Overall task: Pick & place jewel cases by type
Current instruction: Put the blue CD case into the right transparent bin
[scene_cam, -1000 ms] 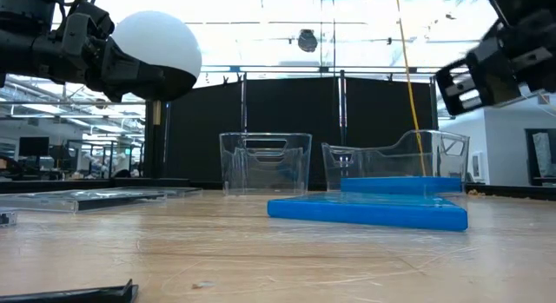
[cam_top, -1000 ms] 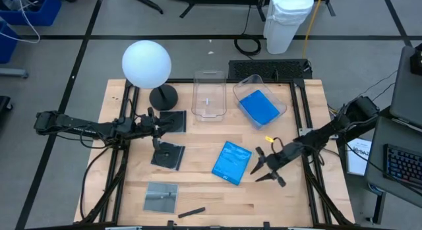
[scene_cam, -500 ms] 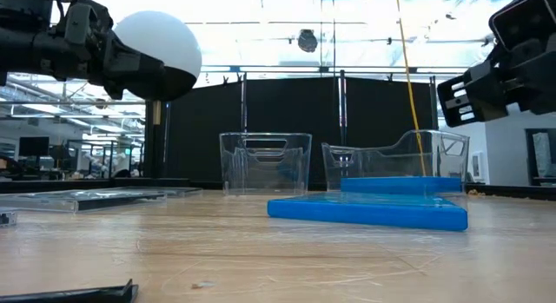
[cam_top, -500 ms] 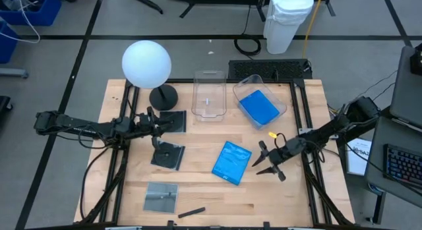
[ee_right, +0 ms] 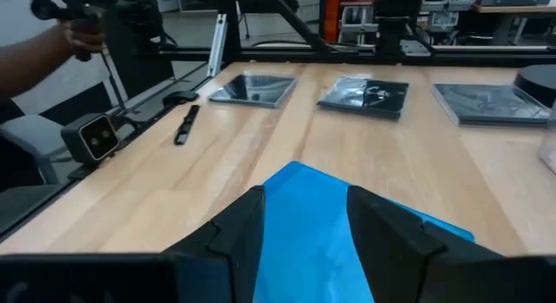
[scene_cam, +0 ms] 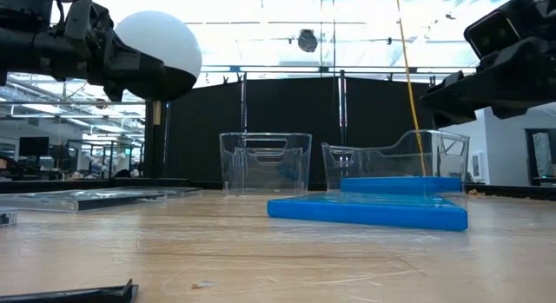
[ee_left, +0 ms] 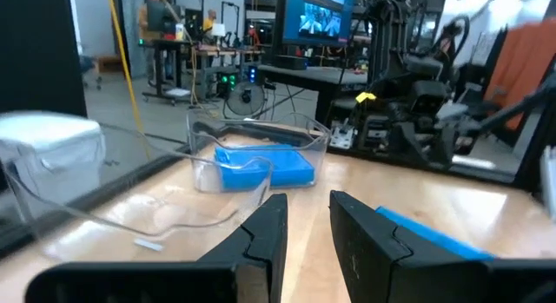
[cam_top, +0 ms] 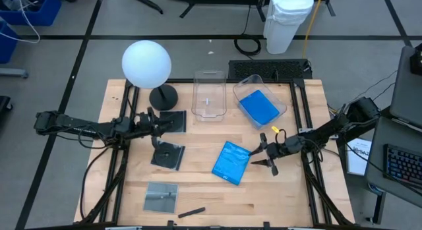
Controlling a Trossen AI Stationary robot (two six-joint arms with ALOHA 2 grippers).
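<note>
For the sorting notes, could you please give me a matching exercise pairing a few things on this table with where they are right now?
Things:
1. blue jewel case A
2. blue jewel case B
3. small dark stick
4. right gripper

Places:
a. near the table's front edge
b. inside a clear tub
c. just beside the loose blue case
d. flat on the open table

Pairs: 1-b, 2-d, 3-a, 4-c
</note>
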